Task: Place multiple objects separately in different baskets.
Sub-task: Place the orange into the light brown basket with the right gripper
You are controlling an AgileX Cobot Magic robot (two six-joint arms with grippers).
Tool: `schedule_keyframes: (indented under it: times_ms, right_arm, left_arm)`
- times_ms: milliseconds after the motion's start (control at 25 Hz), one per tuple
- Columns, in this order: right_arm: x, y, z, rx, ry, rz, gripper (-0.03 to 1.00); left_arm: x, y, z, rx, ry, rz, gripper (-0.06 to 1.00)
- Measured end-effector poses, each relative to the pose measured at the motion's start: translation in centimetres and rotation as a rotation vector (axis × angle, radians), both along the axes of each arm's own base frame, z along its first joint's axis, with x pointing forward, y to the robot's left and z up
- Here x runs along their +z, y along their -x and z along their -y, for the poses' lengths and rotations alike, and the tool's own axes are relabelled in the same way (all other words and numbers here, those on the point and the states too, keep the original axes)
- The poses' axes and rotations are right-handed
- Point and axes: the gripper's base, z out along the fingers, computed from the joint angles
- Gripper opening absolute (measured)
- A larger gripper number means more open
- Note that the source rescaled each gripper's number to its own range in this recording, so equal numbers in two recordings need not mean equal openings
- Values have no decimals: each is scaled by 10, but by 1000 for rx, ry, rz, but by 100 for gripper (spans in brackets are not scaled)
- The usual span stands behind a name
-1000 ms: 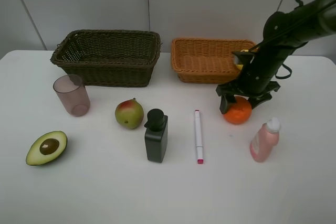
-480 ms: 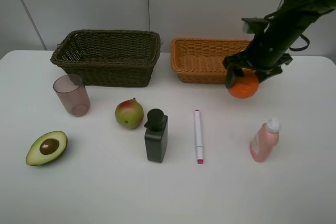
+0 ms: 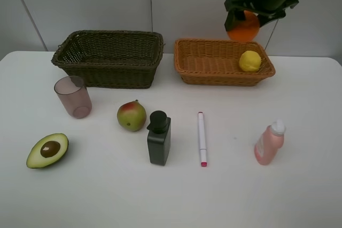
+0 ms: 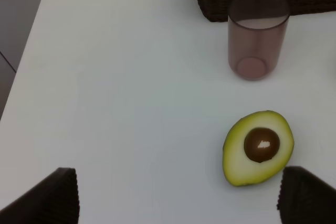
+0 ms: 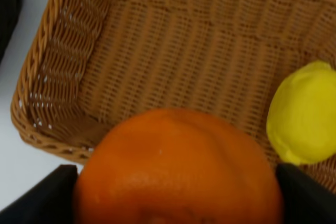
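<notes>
My right gripper (image 3: 245,18) is shut on the orange (image 3: 243,26), holding it high over the back right of the orange-tan basket (image 3: 206,68). In the right wrist view the orange (image 5: 178,169) fills the space between the fingers, above the basket (image 5: 63,56) and the lemon (image 5: 302,119). The lemon (image 3: 250,61) lies in that basket's right end. My left gripper (image 4: 178,195) stands open above the halved avocado (image 4: 258,147) and mauve cup (image 4: 257,34). On the table sit the avocado (image 3: 48,150), cup (image 3: 72,96), pear-like fruit (image 3: 131,115), black pump bottle (image 3: 159,138), marker (image 3: 202,138) and pink bottle (image 3: 269,142).
The dark brown-green basket (image 3: 109,57) stands at the back left, left of the orange-tan one. The white table (image 3: 107,196) ends at a grey wall behind the baskets.
My right gripper has lifted the orange off the table and carried it up and back to above the orange-tan basket, uncovering the lemon. The other objects have not moved.
</notes>
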Motion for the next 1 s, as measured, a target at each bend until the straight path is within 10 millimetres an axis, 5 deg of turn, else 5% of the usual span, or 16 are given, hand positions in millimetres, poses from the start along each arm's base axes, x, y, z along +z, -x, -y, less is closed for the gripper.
schedule_keyframes:
  times_ms: [240, 480, 800, 1000]
  right_arm:
    - [-16, -38, -9, -3, -11, 51, 71]
    - [-55, -70, -16, -8, -14, 70, 71]
    - [-108, -85, -16, 9, 57, 28, 71]
    - [-113, -86, -14, 21, 93, 24, 71]
  left_arm:
    - [0, 0, 0, 0, 0, 0, 100]
    - [0, 0, 0, 0, 0, 0, 100]
    - [0, 0, 0, 0, 0, 0, 100]
    - [0, 0, 0, 0, 0, 0, 100]
